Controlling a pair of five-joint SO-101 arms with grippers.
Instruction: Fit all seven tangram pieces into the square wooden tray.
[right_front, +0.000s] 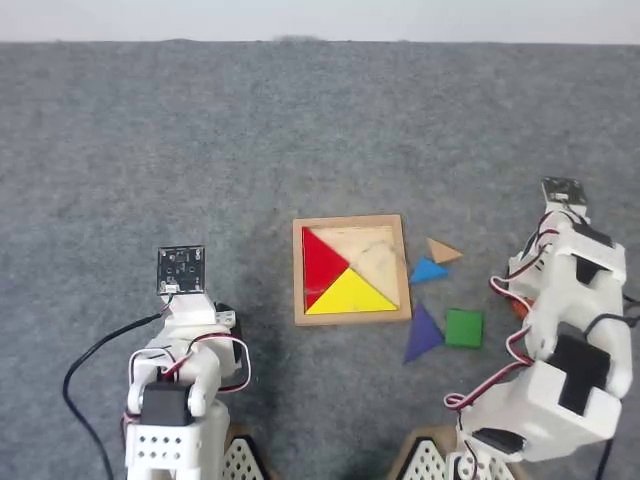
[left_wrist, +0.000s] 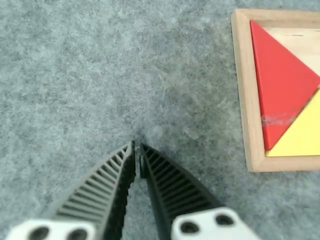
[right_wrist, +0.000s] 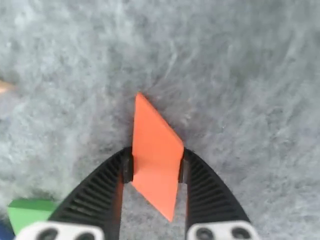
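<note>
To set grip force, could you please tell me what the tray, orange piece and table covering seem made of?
Tray: pale bare wood, faint grain showing.
Orange piece: likely painted wood, possibly plastic; smooth matte, flat colour.
Table covering: grey felt or carpet, fuzzy fibres.

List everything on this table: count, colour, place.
tray: one, wooden, mid-table
red triangle: one, in the tray
yellow triangle: one, in the tray, against the red one
tan triangle: one, just right of the tray
blue triangle: one, beside the tan one
purple triangle: one, off the tray's near right corner
green square: one, beside the purple triangle
orange parallelogram: one, held
mat: one, grey, covering the table
left gripper: shut, empty, left of the tray
right gripper: shut on the parallelogram
</note>
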